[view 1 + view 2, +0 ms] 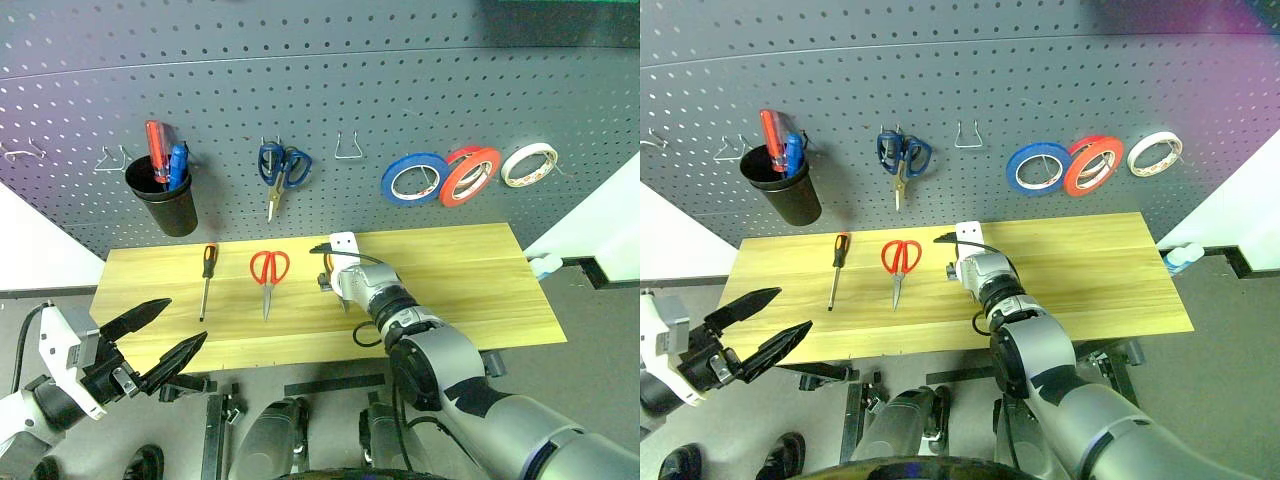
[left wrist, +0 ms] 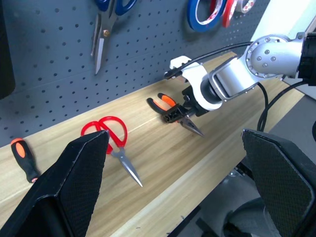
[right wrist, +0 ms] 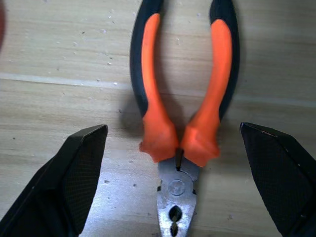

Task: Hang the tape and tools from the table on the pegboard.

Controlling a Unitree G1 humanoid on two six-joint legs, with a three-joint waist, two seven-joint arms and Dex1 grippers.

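A: Right gripper (image 3: pixel 175 173)?
B: Spread wide, straddling the pliers (image 3: pixel 185 113) on the table (image 1: pixel 470 280), nothing gripped yet. Left gripper (image 1: pixel 165 335) gaping, idle off the table's near edge.

A: Progress?
B: Blue tape (image 1: pixel 414 179) already hung on the pegboard (image 1: pixel 320 90). Screwdriver (image 1: pixel 207 277), red scissors (image 1: pixel 268 277), pliers all left on the wood.

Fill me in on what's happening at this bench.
The robot is hanging tools on the pegboard. Its right gripper, open, is poised over the pliers lying on the table, one finger on each side, not yet gripping. The left gripper hangs open and empty off the table's near edge. The screwdriver and red scissors lie on the table. The blue tape already hangs on the pegboard.
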